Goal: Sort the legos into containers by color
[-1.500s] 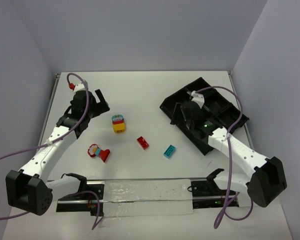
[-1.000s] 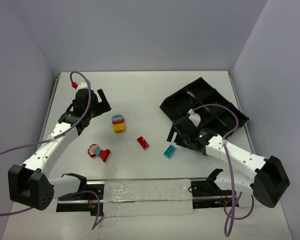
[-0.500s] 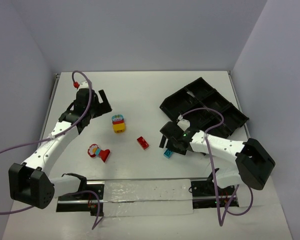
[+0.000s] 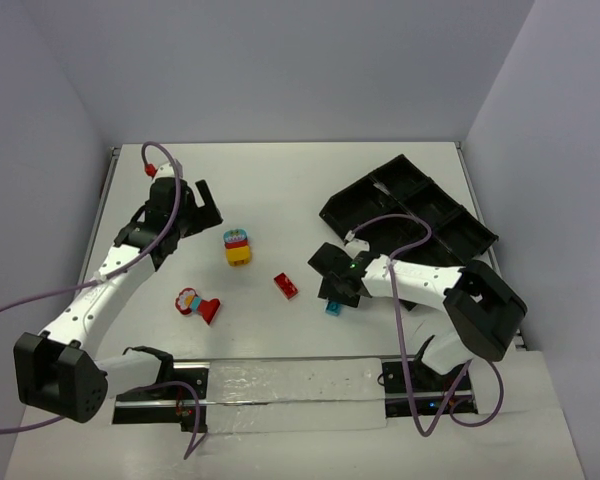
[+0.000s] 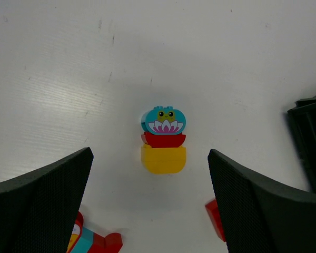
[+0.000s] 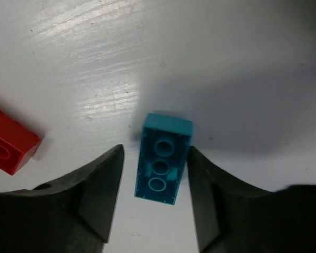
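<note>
A cyan brick lies hollow side up on the white table, between the fingers of my right gripper. The right finger is against its side, and a narrow gap shows at the left finger. From above, that gripper sits low over the cyan brick. My left gripper hangs wide open above a stacked clump of yellow, red and cyan, touching nothing. The black divided tray lies at the back right.
A single red brick lies just left of the cyan one. A red and cyan clump sits near the left arm. Grey walls close the table's back and sides; a clear strip runs along the near edge.
My right arm has swung from the tray down and left to the cyan brick, and its jaws have narrowed around it. The left gripper has barely shifted.
</note>
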Robot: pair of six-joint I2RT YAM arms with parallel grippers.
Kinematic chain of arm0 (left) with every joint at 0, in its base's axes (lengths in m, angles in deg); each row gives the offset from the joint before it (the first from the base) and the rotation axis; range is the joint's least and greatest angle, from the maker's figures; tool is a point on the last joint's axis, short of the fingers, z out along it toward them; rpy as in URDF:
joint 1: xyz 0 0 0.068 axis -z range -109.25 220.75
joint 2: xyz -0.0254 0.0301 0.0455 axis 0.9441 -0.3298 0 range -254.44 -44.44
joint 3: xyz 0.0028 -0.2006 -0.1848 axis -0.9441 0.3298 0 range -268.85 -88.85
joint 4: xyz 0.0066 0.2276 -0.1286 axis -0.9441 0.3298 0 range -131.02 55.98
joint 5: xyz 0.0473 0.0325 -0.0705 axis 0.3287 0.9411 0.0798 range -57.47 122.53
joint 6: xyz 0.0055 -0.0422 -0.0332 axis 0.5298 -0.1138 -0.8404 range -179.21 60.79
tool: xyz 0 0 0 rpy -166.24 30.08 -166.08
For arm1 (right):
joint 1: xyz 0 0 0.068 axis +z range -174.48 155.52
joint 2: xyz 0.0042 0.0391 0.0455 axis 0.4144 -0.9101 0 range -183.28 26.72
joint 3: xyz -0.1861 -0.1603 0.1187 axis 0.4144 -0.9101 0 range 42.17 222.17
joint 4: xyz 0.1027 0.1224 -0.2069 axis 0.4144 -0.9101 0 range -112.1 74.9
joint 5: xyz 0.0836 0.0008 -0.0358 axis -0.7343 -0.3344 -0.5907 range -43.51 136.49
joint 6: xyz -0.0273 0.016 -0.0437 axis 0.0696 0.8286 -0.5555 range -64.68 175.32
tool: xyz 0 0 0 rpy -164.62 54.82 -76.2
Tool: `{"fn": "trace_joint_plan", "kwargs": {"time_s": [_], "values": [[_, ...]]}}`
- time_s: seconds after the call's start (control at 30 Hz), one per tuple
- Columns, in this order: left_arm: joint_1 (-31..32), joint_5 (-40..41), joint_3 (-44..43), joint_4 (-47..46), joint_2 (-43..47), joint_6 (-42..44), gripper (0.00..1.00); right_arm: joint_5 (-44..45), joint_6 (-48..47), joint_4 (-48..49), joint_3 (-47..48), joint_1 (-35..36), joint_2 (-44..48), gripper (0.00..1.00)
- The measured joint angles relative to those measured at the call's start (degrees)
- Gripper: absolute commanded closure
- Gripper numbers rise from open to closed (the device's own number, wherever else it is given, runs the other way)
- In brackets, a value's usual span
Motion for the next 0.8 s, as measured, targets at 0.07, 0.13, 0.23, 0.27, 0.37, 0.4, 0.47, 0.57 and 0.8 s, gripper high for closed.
{"fn": "trace_joint_plan", "kwargs": {"time_s": [0.07,0.13,0.23,0.27,0.37,0.4,0.47,0.57,0.8], "values": [[0.0,0.0,0.0,0.0,0.1,0.3,0.01,0.2,0.3,0.0,0.0,0.4,-0.2,0.57],[0.0,0.0,0.0,0.0,0.2,0.5,0.01,0.6,0.5,0.0,0.0,0.8,-0.2,0.71],[0.0,0.0,0.0,0.0,0.3,0.6,0.01,1.2,0.5,-0.1,0.0,1.0,-0.1,0.82],[0.0,0.0,0.0,0.1,0.3,0.6,0.01,1.4,0.4,-0.5,0.2,1.1,-0.1,0.82],[0.0,0.0,0.0,0.5,0.3,0.6,0.01,2.5,-0.4,-2.3,2.2,1.1,0.1,0.81],[0.0,0.0,0.0,0.7,0.3,0.6,0.01,2.9,-0.6,-2.8,3.1,1.1,0.3,0.8],[0.0,0.0,-0.1,1.4,0.4,0.6,0.01,4.3,-1.3,-4.5,5.2,1.0,1.2,0.8],[0.0,0.0,-0.9,2.3,1.1,0.7,0.01,6.6,-2.8,-6.9,8.9,0.1,4.1,0.79],[0.0,-0.8,-3.2,3.0,2.0,0.6,0.01,10.8,-8.5,-8.1,12.1,-11.5,9.7,0.76]]}}
